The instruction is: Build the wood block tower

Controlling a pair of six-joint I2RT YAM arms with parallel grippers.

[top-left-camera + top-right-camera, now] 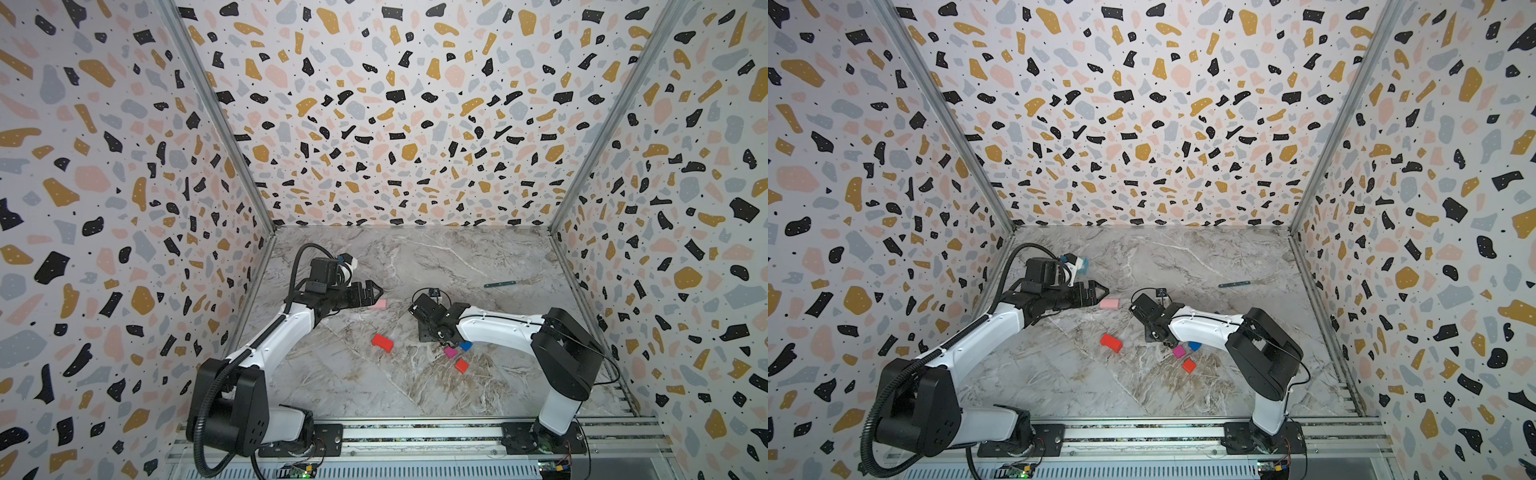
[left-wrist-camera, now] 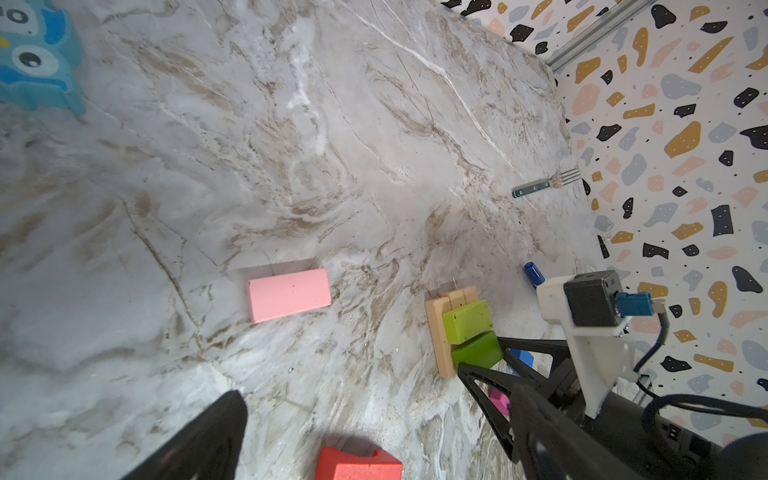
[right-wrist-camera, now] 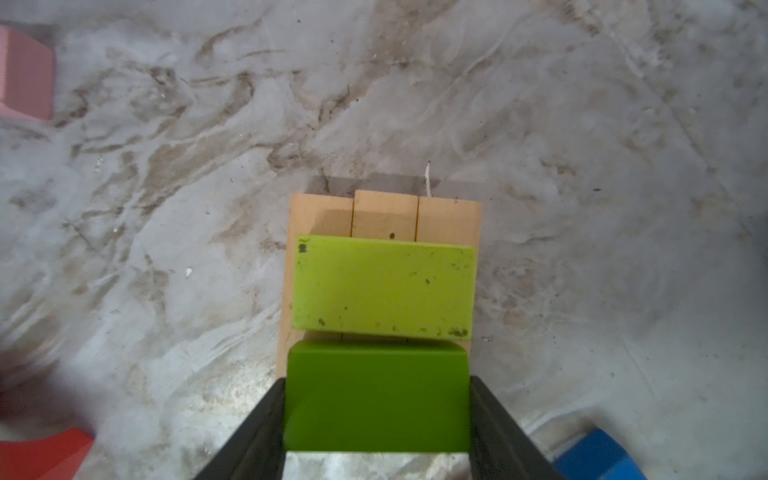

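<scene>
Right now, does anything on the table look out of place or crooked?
A fork lies near the right wall; stacking has no use for it. In the tan base, the middle piece juts slightly past its neighbours. Nothing looks spilled or broken.

We log bare tabletop (image 2: 332, 145) beyond the tower (image 2: 436, 332). Pink block (image 2: 289, 295) left of it; red block (image 1: 382, 343), blue cube (image 1: 466, 345), magenta cube (image 1: 450, 352), orange-red cube (image 1: 461, 365) on its near side.
</scene>
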